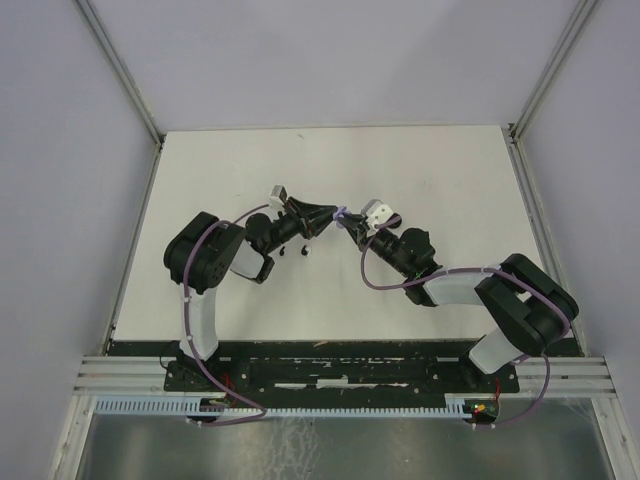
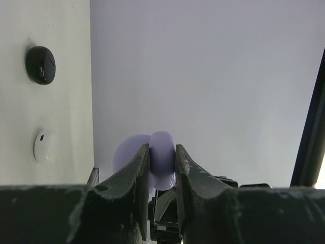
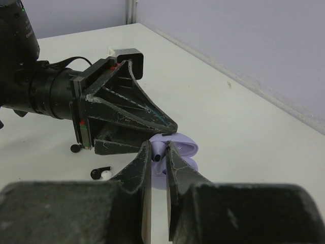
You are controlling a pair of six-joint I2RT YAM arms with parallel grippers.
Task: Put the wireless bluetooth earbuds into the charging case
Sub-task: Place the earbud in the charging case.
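Above the table's middle, the lilac charging case [image 1: 341, 213] hangs open with my left gripper [image 1: 322, 216] shut on its body [image 2: 162, 152]. My right gripper [image 3: 157, 147] meets it from the right and is shut on a lilac earbud [image 3: 159, 151], which sits just over the case's open shell [image 3: 185, 151]. The bud's dark tip shows between the fingers. On the table below lie a black earbud [image 3: 97, 173] and a white earbud [image 3: 105, 175] side by side, with another black piece [image 3: 76, 148] further back. From above they show as small specks [image 1: 286, 252].
A round black disc [image 2: 40, 64] and a round white disc [image 2: 45, 146] rest on the white table [image 1: 420, 180] beside my left gripper. Grey walls enclose the table at the left, back and right. The arm bases stand at the near edge.
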